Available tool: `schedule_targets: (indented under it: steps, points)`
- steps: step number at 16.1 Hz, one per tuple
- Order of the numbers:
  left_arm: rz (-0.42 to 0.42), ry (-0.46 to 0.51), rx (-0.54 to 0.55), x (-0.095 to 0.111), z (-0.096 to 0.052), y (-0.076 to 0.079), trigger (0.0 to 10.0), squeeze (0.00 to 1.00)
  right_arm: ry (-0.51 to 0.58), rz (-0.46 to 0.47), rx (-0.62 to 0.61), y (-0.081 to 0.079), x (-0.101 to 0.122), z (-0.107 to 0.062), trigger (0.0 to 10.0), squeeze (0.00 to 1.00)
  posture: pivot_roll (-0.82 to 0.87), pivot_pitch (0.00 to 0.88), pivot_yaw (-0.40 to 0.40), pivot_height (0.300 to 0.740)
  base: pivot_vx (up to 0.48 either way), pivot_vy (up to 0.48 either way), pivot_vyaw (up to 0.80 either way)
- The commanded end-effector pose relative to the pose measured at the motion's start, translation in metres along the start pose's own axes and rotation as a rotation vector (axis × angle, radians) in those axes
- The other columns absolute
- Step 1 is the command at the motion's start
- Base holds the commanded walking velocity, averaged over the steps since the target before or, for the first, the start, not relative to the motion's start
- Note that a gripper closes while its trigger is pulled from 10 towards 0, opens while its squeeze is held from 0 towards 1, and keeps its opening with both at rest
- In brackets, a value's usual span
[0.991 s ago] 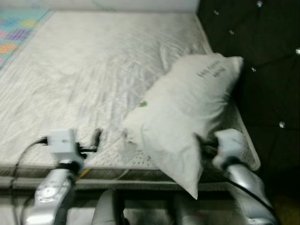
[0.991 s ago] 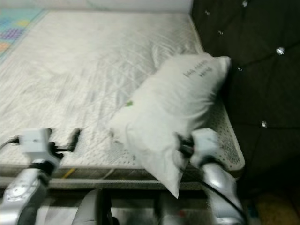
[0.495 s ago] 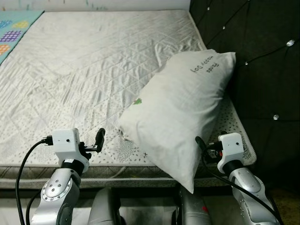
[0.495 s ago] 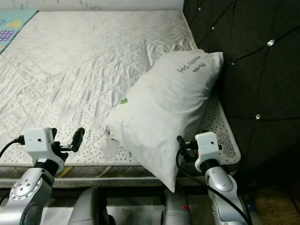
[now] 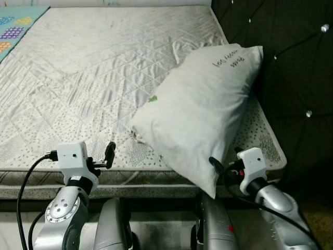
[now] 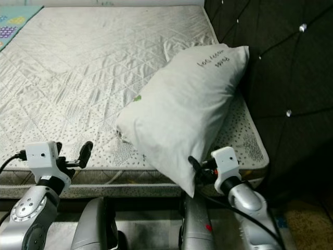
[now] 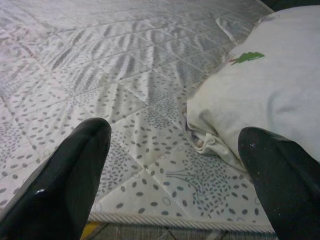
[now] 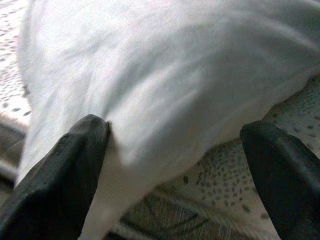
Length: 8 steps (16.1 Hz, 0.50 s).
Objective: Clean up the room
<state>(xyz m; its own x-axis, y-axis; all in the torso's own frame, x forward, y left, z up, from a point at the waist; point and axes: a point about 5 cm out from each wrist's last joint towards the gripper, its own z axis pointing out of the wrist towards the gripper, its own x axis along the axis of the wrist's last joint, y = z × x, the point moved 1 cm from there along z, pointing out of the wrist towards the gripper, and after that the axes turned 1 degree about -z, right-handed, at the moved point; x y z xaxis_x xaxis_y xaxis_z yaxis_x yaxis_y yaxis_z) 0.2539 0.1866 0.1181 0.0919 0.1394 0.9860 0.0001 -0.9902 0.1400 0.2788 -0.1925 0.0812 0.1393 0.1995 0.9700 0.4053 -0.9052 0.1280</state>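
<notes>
Right wrist view shows the right gripper [image 8: 175, 145] wide open, one finger pressing the white pillow [image 5: 205, 117], which leans on the dark headboard [image 5: 291, 62] at the mattress [image 5: 93, 73] corner. Left gripper [image 7: 170, 170] is open, holding nothing.

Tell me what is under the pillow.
The pillow lies on the quilted mattress, its low corner overhanging the edge by the right pincer. Anything beneath stays hidden.

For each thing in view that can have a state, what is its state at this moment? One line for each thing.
Pillow: leaning against the dark headboard, its lower corner hanging over the mattress edge.
Mattress: bare, with no sheet.
Left gripper: fingers open, holding nothing, at the mattress edge.
Right gripper: fingers open, one finger touching the pillow's lower corner.
</notes>
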Motion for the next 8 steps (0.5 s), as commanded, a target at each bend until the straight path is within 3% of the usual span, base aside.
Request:
schedule_targets:
  steps: [1, 4, 8]
  points:
    - [0.005, -0.010, 0.017, 0.000, 0.001, -0.005, 10.0, 0.00, 0.014, 0.011, 0.049, 0.001, 0.009, 0.000, 10.0, 0.00, -0.11, 0.163, 0.037, 0.554, 0.000, 0.000, 0.00]
    - [0.006, -0.010, 0.013, 0.002, 0.003, -0.008, 10.0, 0.00, 0.003, 0.108, 0.144, -0.003, 0.020, -0.005, 10.0, 0.00, -0.11, 0.148, 0.050, 0.554, 0.000, 0.000, 0.00]
    - [0.006, -0.009, -0.003, 0.003, 0.006, -0.008, 10.0, 0.00, -0.062, 0.241, 0.210, -0.031, 0.019, -0.005, 10.0, 0.00, -0.11, 0.135, 0.058, 0.554, 0.000, 0.000, 0.00]
